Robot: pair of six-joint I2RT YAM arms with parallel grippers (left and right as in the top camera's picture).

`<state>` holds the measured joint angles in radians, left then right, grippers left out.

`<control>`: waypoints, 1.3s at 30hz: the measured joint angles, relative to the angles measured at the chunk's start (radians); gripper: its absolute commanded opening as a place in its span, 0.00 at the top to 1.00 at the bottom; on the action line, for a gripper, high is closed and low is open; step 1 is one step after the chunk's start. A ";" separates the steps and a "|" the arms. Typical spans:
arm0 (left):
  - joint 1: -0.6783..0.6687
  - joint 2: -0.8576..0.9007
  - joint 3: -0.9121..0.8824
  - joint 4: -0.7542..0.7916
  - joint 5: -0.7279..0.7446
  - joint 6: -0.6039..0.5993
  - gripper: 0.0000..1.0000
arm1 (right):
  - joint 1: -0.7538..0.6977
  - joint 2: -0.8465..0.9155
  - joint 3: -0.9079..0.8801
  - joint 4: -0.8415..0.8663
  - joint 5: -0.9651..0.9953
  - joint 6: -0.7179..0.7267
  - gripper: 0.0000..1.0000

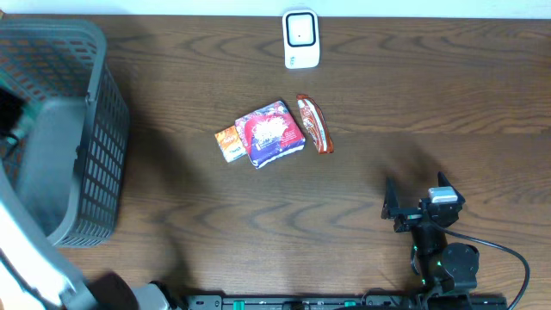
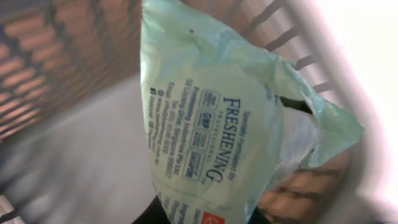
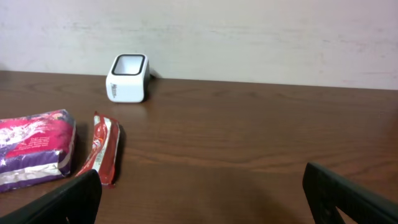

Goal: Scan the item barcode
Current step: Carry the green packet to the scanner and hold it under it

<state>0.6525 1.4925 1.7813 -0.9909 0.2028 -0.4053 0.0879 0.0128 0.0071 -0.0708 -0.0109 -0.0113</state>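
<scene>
The left end effector [image 2: 202, 219] is clamped on a pale green packet [image 2: 211, 124] inside the basket [image 1: 103, 146]. Its fingers barely show at the wrist view's bottom edge, and the overhead view hides them. The right end effector [image 3: 202, 199] stands apart over the surface [image 1: 344, 215], well away from the scanner [image 1: 300, 39].

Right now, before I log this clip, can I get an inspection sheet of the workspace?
Surface: brown wooden table, no spills seen.
Job's things: white scanner at the far edge; green packet inside the grey basket.
Clutter: orange packet, pink pack and red sachet lie side by side mid-table.
Grippers: left gripper shut on the green packet; right gripper open and empty.
Cables: black cable loops beside the right arm.
Surroundings: pale wall behind the table.
</scene>
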 measured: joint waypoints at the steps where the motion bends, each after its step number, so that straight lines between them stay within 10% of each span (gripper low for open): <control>1: 0.000 -0.039 0.008 0.031 0.041 -0.037 0.93 | 0.000 0.000 0.000 0.000 0.000 0.000 0.01; 6: -0.076 -0.173 0.025 0.201 0.325 -0.139 0.93 | 0.000 0.000 0.000 0.000 0.000 0.000 0.01; 13: -0.539 -0.115 0.026 0.225 0.534 -0.068 0.92 | 0.000 0.000 0.000 0.000 0.000 0.000 0.01; 25: -1.035 0.156 0.024 0.093 0.096 0.000 0.92 | 0.000 0.000 0.000 0.000 0.000 0.000 0.01; 39: -1.175 0.537 0.024 0.171 -0.115 -0.217 0.92 | 0.000 0.000 0.000 0.000 0.000 0.000 0.01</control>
<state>-0.5228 2.0293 1.8057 -0.8204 0.0879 -0.6220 0.0879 0.0128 0.0071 -0.0711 -0.0109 -0.0113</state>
